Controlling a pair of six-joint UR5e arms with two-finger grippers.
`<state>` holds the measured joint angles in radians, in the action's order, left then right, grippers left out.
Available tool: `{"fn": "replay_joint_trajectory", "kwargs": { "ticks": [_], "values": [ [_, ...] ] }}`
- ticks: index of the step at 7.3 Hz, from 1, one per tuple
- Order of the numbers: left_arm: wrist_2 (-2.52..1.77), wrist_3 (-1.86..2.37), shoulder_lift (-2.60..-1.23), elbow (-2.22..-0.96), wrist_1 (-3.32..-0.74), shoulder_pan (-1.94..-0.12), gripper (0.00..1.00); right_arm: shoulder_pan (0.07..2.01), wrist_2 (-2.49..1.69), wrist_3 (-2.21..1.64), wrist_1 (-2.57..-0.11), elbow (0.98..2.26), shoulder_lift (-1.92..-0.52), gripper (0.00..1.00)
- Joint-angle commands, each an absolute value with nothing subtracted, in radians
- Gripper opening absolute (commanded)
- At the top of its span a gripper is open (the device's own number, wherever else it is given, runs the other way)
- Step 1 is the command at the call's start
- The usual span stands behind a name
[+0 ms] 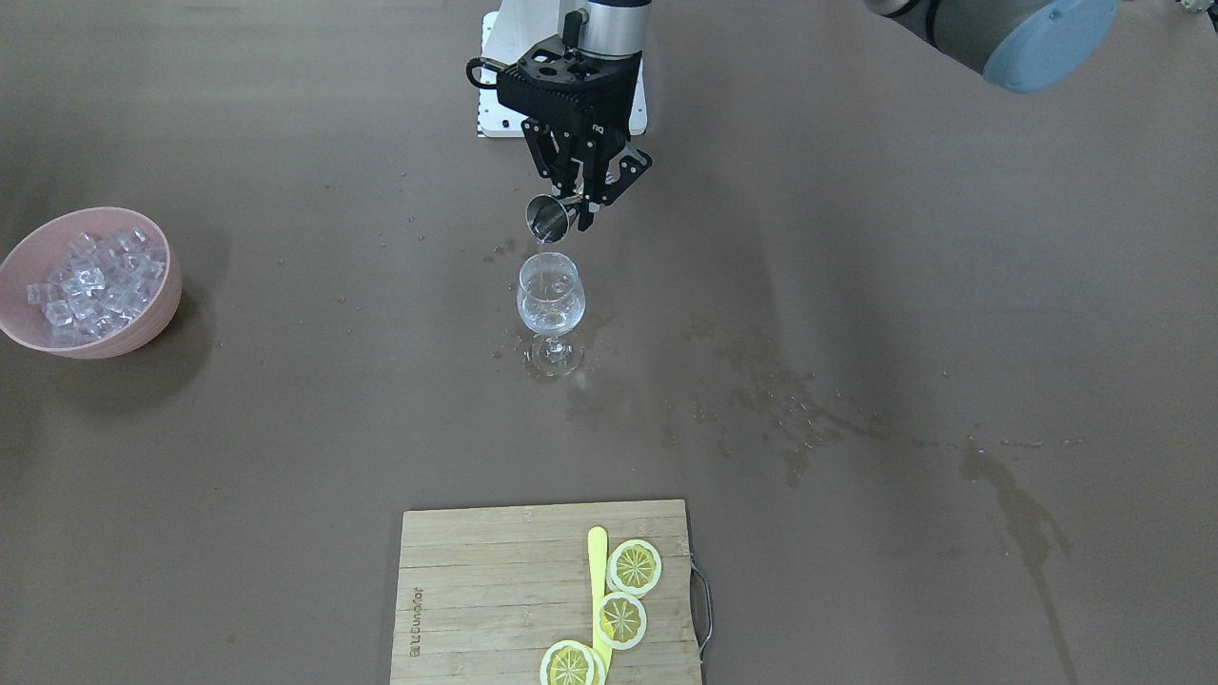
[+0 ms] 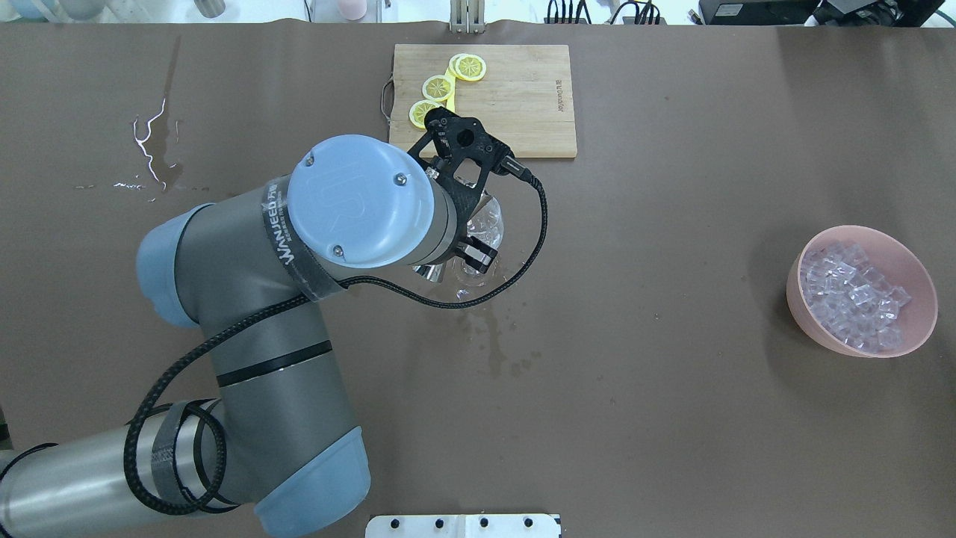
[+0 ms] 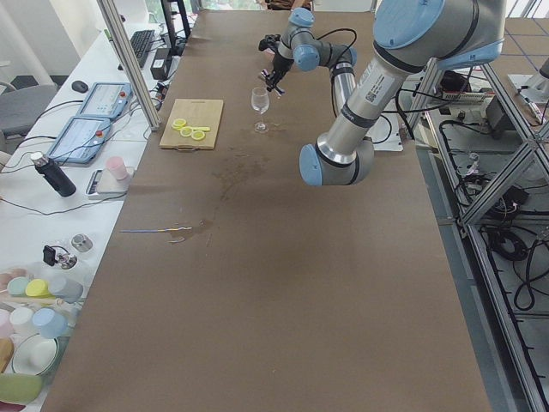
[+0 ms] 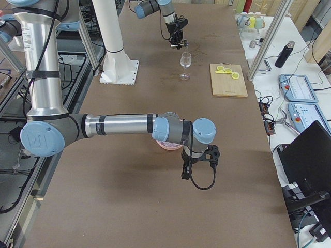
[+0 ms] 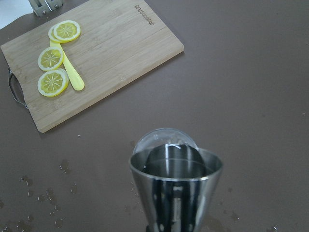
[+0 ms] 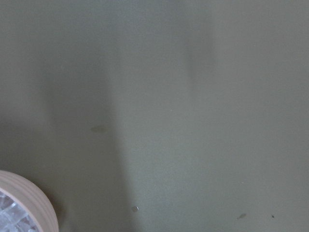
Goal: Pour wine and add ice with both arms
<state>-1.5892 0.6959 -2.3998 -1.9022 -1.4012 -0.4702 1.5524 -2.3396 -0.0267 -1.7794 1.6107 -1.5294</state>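
My left gripper (image 1: 577, 202) is shut on a small steel jigger (image 1: 550, 217), tipped mouth-down just above the rim of a stemmed wine glass (image 1: 550, 303) at mid-table. A little wine (image 1: 549, 322), clear and faint, lies in the glass bowl. The left wrist view has the jigger (image 5: 176, 186) close up with the glass rim (image 5: 161, 137) just beyond it. The ice (image 1: 93, 278) fills a pink bowl (image 1: 147, 331) far to one side. My right gripper (image 4: 199, 165) hangs next to that bowl (image 4: 164, 145); I cannot tell whether it is open or shut.
A wooden cutting board (image 1: 485, 590) with four lemon slices (image 1: 635, 567) and a yellow knife (image 1: 598, 571) lies beyond the glass. Wet spill marks (image 1: 790, 419) streak the brown table. The white pedestal base (image 1: 497, 95) stands behind the left gripper.
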Motion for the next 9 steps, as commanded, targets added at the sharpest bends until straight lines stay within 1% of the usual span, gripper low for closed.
{"fn": "replay_joint_trajectory", "kwargs": {
  "ticks": [1, 3, 5, 9],
  "values": [
    [-1.615, 0.693, -2.402, -1.904, -1.376, -0.471, 0.00, 1.552, -2.342, -0.026, -1.779, 1.612, -1.531, 1.00],
    [-1.637, 0.672, -2.424, -1.908, -1.306, -0.472, 0.00, 1.552, -2.342, -0.026, -1.779, 1.612, -1.531, 1.00],
    [-1.658, 0.644, -2.486, -1.907, -1.192, -0.485, 0.00, 1.552, -2.342, -0.026, -1.779, 1.612, -1.532, 1.00],
    [-1.716, 0.609, -2.505, -1.896, -1.143, -0.538, 0.00, 1.552, -2.344, -0.026, -1.779, 1.612, -1.534, 1.00]
  ]
}}
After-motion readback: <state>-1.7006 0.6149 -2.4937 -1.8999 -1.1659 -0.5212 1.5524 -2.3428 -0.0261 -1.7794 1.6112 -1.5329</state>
